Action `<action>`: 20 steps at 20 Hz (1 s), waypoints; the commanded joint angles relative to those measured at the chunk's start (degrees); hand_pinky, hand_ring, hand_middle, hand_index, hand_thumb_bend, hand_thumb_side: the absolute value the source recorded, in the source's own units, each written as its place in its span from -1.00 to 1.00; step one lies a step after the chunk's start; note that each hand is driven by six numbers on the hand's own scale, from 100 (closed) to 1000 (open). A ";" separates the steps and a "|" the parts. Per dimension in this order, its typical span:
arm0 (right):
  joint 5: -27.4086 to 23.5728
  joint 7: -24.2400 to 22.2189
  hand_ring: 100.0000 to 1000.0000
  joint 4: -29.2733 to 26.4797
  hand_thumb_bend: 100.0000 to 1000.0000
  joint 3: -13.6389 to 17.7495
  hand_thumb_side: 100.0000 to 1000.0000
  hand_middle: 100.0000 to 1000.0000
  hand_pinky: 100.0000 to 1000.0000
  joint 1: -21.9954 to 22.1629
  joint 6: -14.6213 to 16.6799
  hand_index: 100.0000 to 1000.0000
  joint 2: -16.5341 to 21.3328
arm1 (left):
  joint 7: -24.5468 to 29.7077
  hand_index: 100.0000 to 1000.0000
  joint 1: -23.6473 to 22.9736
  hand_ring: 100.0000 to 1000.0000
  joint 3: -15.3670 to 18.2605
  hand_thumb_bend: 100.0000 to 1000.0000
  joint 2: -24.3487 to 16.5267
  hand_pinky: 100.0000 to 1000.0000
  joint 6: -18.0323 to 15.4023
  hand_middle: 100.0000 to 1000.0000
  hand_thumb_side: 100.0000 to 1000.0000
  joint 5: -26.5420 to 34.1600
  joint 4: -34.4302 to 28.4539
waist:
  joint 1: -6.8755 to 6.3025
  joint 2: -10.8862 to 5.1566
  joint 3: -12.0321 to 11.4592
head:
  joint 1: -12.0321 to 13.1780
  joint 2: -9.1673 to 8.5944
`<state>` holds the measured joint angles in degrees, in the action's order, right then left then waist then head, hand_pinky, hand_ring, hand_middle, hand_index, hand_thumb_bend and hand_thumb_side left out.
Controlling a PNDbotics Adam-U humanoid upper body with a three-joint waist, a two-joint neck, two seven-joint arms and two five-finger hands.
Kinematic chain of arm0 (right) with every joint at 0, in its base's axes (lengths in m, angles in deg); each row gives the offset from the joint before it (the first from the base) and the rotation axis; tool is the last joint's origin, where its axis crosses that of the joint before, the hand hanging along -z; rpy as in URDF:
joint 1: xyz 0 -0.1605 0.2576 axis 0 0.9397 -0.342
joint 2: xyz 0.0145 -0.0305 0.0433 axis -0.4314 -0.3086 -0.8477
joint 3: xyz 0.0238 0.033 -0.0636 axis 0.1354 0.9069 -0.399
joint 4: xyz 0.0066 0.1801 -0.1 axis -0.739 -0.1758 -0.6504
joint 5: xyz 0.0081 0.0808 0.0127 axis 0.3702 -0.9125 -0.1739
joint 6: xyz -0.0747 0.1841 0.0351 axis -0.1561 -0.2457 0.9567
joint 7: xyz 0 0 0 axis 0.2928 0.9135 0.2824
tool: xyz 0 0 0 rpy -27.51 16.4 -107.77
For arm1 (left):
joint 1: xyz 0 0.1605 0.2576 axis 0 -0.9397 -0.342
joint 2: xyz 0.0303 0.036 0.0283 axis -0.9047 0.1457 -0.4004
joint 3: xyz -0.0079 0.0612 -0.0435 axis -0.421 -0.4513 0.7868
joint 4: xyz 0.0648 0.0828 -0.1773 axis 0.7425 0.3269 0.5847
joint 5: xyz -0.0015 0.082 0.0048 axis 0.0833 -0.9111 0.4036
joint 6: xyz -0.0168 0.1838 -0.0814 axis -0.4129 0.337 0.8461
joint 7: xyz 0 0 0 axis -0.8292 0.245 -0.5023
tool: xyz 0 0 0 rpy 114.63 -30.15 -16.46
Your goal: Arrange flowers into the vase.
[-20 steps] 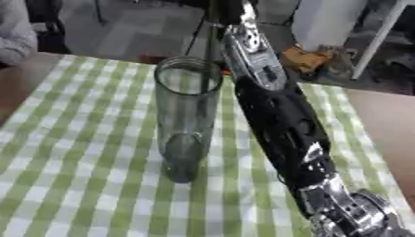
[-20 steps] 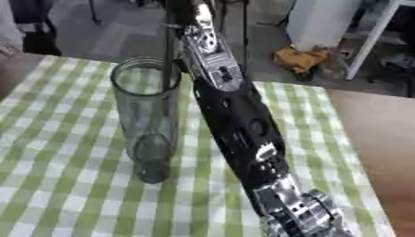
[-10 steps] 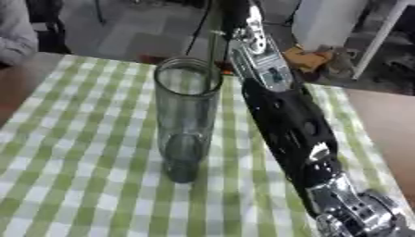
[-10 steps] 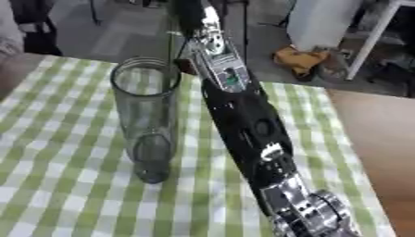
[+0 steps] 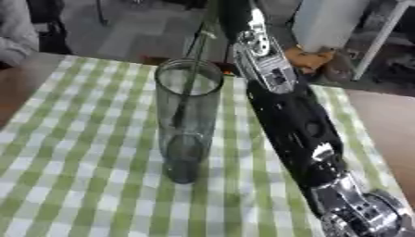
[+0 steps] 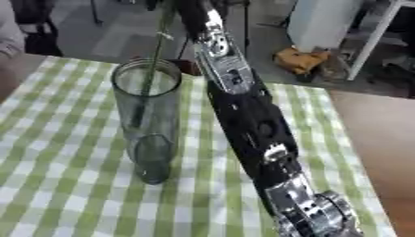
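A tall clear glass vase (image 5: pixel 186 120) stands upright on the green-and-white checked cloth (image 5: pixel 73 152). A thin green flower stem (image 6: pixel 148 78) comes down from the top edge through the vase's mouth and reaches into the glass; its bloom is out of frame. My right arm (image 5: pixel 296 120) rises from the lower right, passing just right of the vase. Its dark right hand (image 6: pixel 193 10) shows only partly at the top edge, beside the stem's upper end. My left hand shows in neither view.
The cloth ends at the far table edge behind the vase. Bare brown tabletop (image 5: pixel 385 134) lies to the right. Beyond the table are a white cabinet (image 5: pixel 332 23) and a brown-orange object on the floor (image 6: pixel 296 60).
The stem has come down a little and still reaches inside the vase. My right arm has shifted a little along with it. The vase has not moved.
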<state>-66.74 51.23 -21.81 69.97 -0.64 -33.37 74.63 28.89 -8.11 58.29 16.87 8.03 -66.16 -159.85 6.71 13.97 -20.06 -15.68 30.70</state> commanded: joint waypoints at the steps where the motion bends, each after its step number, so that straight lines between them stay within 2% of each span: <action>1: 2.27 -0.75 -0.38 -0.75 -0.04 -0.44 0.96 -0.49 -0.42 -1.11 2.41 -0.62 2.76 | -0.17 0.90 0.33 0.61 0.34 -1.00 -0.36 -0.03 -0.04 0.85 0.70 -0.14 -0.82 | -0.55 -1.20 0.14 | 0.19 -0.36; 9: 7.95 -1.69 -0.34 0.12 0.04 -1.47 0.93 -0.43 -0.42 -1.09 10.50 -0.46 5.57 | -0.27 0.90 0.24 0.61 0.36 -1.00 -0.42 -0.03 0.02 0.85 0.70 -0.25 -0.82 | -0.42 -1.35 0.34 | 0.44 -0.28; 13: 9.88 -2.51 -0.34 0.72 0.06 -2.33 0.86 -0.43 -0.42 -1.27 12.95 -0.44 6.52 | -0.24 0.90 0.19 0.61 0.33 -1.00 -0.45 -0.03 0.13 0.85 0.70 -0.28 -0.82 | -0.42 -1.39 0.44 | 0.52 -0.17; 20: 12.78 -5.86 -0.32 1.39 -0.11 -3.79 0.84 -0.42 -0.41 -1.88 15.44 -0.46 7.63 | -0.17 0.90 0.21 0.61 0.28 -1.00 -0.50 -0.03 0.25 0.85 0.70 -0.29 -0.82 | -0.43 -1.61 0.63 | 0.55 0.09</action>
<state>-54.80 46.01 -20.00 66.23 -0.73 -18.43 80.42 28.77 -8.16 58.30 16.87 8.17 -66.18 -159.85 6.80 13.66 -19.49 -15.19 30.71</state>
